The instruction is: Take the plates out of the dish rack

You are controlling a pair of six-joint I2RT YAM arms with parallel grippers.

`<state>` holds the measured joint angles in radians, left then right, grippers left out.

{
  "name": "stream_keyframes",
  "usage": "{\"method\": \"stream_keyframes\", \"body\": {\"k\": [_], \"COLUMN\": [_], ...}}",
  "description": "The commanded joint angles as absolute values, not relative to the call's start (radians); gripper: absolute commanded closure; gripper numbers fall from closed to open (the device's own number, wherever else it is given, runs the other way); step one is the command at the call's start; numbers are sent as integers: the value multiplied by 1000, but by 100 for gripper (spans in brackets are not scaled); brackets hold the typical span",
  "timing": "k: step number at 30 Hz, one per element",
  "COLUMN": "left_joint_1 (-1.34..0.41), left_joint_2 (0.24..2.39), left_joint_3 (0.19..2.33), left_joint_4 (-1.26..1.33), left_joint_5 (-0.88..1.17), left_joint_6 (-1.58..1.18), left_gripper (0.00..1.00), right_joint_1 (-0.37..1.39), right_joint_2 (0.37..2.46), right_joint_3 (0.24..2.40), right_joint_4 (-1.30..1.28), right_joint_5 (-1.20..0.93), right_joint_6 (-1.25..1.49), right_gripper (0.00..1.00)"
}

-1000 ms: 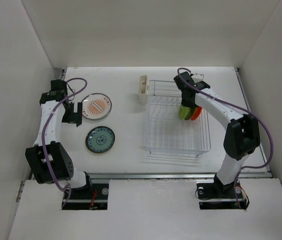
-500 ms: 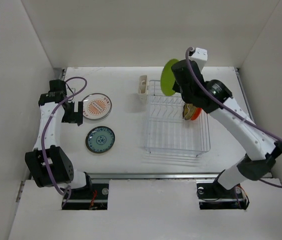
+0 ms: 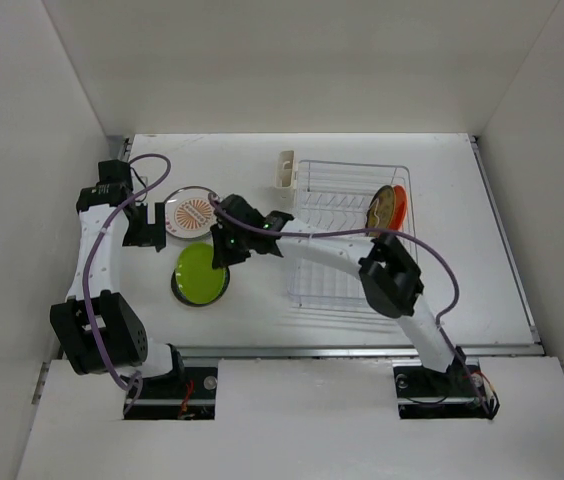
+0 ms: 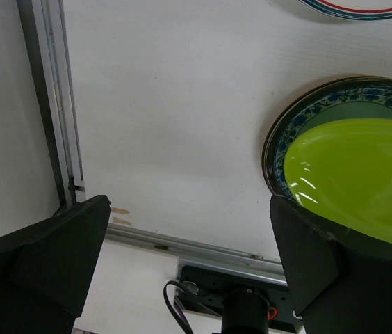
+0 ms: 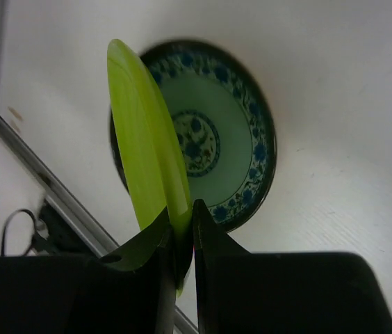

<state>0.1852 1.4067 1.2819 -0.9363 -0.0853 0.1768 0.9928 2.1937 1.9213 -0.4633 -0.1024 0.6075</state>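
Plates [image 3: 194, 213], two tabled, one held, two racked

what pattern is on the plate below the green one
The plate is pale teal with dark blue floral motifs; best in the right wrist view.

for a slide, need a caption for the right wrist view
Right gripper holds the lime green plate by its rim, tilted over the teal patterned plate on the table.

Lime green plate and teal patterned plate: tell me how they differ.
The lime green plate is plain; the teal patterned plate carries blue flowers and a dark rim. The lime green plate hangs tilted, pinched at its rim by the right gripper; the teal patterned plate lies flat on the table. Both are round.
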Motion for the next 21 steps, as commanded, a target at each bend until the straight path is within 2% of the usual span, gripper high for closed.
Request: {"method": "stream_keyframes", "body": {"k": [1, 5, 8, 9, 10, 11, 13, 16, 21], "left_joint_1": [190, 190, 190, 190, 190, 190, 190, 190, 190], "left_joint_2": [1404, 1393, 1384, 1384, 1384, 1384, 1384, 1384, 1384], "left_joint_3": [1266, 1255, 1255, 1264, 1264, 1264, 1273, 1273, 1282], "left_joint_4": [-960, -950, -950, -950, -950, -950, -950, -959, -959], "left_joint_5": [-98, -98, -98, -98, -98, -98, -88, -87, -87], "left_joint_6": [161, 181, 181, 181, 181, 181, 181, 181, 190], "left_gripper": [0, 0, 0, 0, 0, 0, 0, 0, 0], "right_joint_1": [992, 992, 992, 992, 992, 992, 1002, 1025, 1058], "right_joint_2": [2189, 2238, 2261, 2261, 2261, 2261, 2261, 2270, 2270], "right_joint_3": [2010, 1965, 1944, 1944, 1944, 1944, 1965, 2025, 2050], "right_joint_4": [-353, -324, -337, -348, -362, -377, -435, -538, -637], "right_joint_5": [-238, -268, -272, -261, -227, -212, -187, -120, -31], "right_joint_6": [663, 699, 699, 699, 699, 699, 675, 620, 588], "right_gripper": [100, 99, 74, 57, 48, 41, 32, 27, 26]}}
